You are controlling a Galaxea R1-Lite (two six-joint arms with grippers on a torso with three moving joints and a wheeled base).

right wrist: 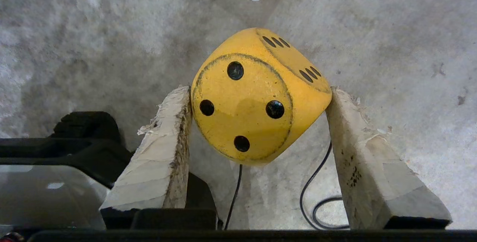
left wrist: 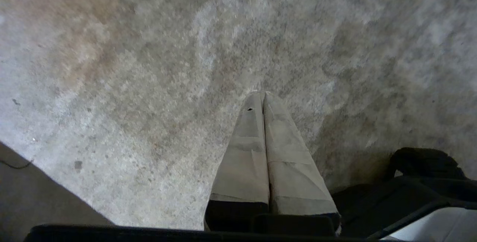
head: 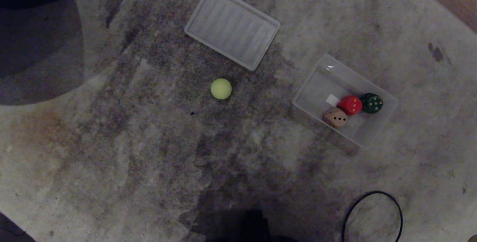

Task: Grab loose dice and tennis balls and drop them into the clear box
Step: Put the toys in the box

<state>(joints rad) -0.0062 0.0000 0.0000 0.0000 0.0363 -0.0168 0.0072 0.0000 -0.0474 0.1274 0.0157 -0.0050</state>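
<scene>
Three dice point(head: 350, 107), peach, red and dark green, already sit in the clear box point(head: 320, 82) on the carpet, and your right tool point(right wrist: 257, 96) has the yellow die point(right wrist: 253, 96) pinched between its pads, clear of the carpet. You are in the carrying step: bring it over the box, then release. One tennis ball point(head: 221, 88) lies loose near the ribbed tray point(head: 231, 26). Your left tool point(left wrist: 264, 102) hangs closed and empty.
</scene>
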